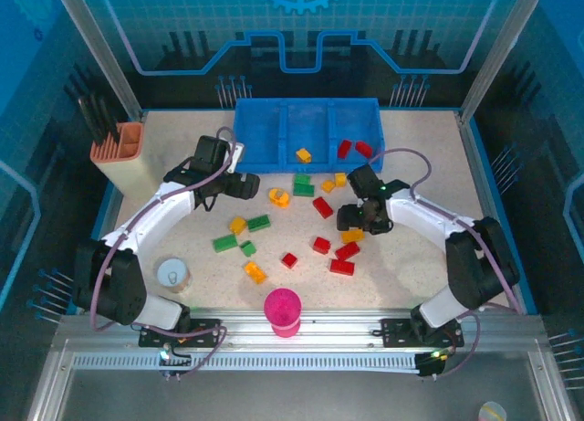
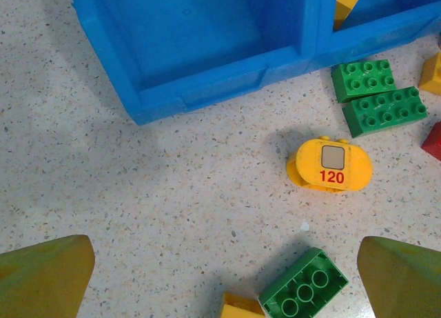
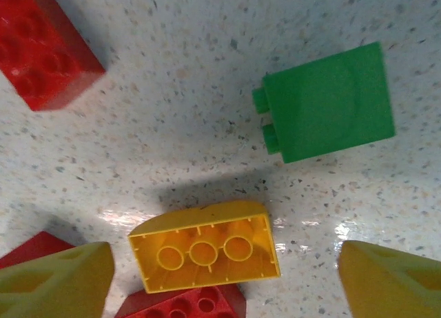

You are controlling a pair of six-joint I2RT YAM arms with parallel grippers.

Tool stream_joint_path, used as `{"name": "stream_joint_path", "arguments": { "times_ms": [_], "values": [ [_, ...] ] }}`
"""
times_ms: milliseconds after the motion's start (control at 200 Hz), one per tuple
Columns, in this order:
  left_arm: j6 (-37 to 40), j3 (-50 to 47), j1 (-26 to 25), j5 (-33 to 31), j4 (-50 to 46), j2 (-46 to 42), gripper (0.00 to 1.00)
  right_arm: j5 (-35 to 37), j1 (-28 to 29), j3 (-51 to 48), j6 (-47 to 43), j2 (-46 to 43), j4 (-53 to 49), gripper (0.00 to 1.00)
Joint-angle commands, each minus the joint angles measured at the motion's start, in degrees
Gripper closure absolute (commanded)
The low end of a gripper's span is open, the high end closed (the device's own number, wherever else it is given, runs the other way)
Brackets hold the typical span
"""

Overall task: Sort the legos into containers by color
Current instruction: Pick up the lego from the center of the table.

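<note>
Both arms bow outward and then curl back toward the middle. The left arm (image 1: 169,202) sweeps up and in. Its left gripper (image 1: 248,185) points right, just in front of the long blue plastic tray (image 1: 265,161), with its fingers spread as wide as they go and nothing in them. The right arm (image 1: 429,215) mirrors it, and the right gripper (image 3: 224,263) aims straight down with the jaws wide apart, also not gripping anything.

The table is a pale speckled tabletop (image 1: 411,275), boxed in by aluminium posts and blue circuit-pattern panels. The tray sits along the far edge, long side running left to right. There's one yellow piece in its middle compartment and two red ones in the right. The rest of the small red, green and yellow plastic bricks (image 1: 258,223) are scattered on the table in front of it.

An upturned yellow brick (image 3: 204,252) lies between the right fingers without touching either one. Its hollow underside faces up, its long axis runs finger to finger, and a red brick (image 3: 179,305) butts against it.
</note>
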Motion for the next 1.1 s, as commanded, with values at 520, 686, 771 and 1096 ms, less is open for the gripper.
{"name": "stream_joint_path", "arguments": {
  "times_ms": [520,686,771,1096],
  "values": [
    [1.71,0.39,-0.62,-0.41,-0.36,-0.26,0.01,3.0,3.66,3.13,-5.86,11.08,-0.01,0.07],
    [1.9,0.47,-0.62,-0.59,-0.51,0.17,0.01,5.82,4.8,3.5,-6.33,11.77,-1.46,0.17],
    [1.92,0.47,-0.62,-0.71,-0.54,0.15,0.01,6.31,5.04,3.61,-6.58,11.63,-2.15,0.24],
    [2.86,0.47,-0.62,-1.25,-0.63,0.06,0.01,5.52,5.11,2.89,-9.04,10.45,-6.05,0.45]
  ]
}}
